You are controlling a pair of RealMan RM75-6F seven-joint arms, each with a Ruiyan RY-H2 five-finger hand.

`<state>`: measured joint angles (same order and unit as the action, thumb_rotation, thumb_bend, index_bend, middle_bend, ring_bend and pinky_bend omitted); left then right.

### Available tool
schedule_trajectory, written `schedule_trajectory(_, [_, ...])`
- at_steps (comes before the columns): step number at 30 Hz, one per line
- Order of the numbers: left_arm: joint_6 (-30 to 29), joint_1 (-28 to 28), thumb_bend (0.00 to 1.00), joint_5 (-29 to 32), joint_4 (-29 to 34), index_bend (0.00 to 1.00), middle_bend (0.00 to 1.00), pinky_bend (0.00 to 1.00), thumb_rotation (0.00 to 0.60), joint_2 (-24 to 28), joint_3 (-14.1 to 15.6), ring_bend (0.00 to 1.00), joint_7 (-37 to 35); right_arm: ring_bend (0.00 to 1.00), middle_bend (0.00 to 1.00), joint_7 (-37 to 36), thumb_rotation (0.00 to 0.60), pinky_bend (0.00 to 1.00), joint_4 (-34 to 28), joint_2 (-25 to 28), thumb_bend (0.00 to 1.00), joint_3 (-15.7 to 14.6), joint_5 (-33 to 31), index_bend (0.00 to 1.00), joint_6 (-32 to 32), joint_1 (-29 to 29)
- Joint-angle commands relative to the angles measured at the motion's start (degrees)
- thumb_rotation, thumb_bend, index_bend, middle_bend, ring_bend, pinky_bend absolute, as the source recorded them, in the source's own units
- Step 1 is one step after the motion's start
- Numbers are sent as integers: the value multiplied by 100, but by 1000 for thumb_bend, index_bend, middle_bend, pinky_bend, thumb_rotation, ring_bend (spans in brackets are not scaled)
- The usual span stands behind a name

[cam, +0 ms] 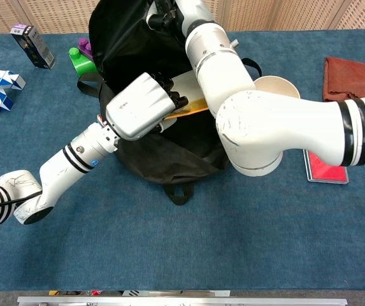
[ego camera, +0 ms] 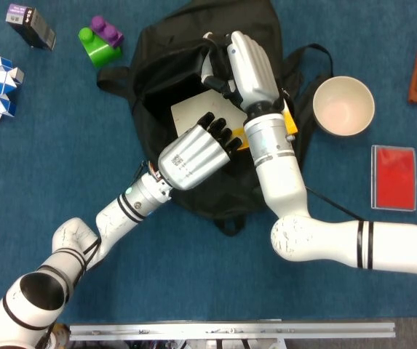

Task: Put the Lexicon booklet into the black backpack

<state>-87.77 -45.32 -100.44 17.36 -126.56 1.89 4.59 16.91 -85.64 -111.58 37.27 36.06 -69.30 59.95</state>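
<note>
Booklet (ego camera: 193, 113) held by left hand (ego camera: 193, 154); right hand (ego camera: 246, 64) grips backpack (ego camera: 157, 65) rim.

Lighting is even and bright in both views, diffuse from overhead, no hard shadows on the blue carpeted table top (ego camera: 193, 276). Soft specular sheen on the glossy white shell of the right arm (cam: 278, 127) and faint highlights on the silver back of the left hand (ego camera: 192, 156). Inside of the black fabric backpack (ego camera: 161, 80) is crushed to near-black, little detail. Focus is sharp across both frames, no motion blur. Chest view shows mild wide-angle stretch at the edges.
</note>
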Motion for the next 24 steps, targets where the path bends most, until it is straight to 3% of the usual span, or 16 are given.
schedule_trajectory(1, [48,-38,370,46,-16,678,693,567,600,1,-19,518,36,665,695,-2,600,926,-16,2,834,-10,3,813,-6,-2])
schedule_trajectory(16, [134,83,370,153,-5,681,697,567,600,218,64,520,291,665,695,-47,600,926,-71,-9,822,-19,-20,813,-28,-6])
schedule_trajectory(24, [343,-45,369,285,107,683,698,567,600,131,-46,520,572,665,695,-45,600,926,-61,-91,821,-27,-26,813,-83,27])
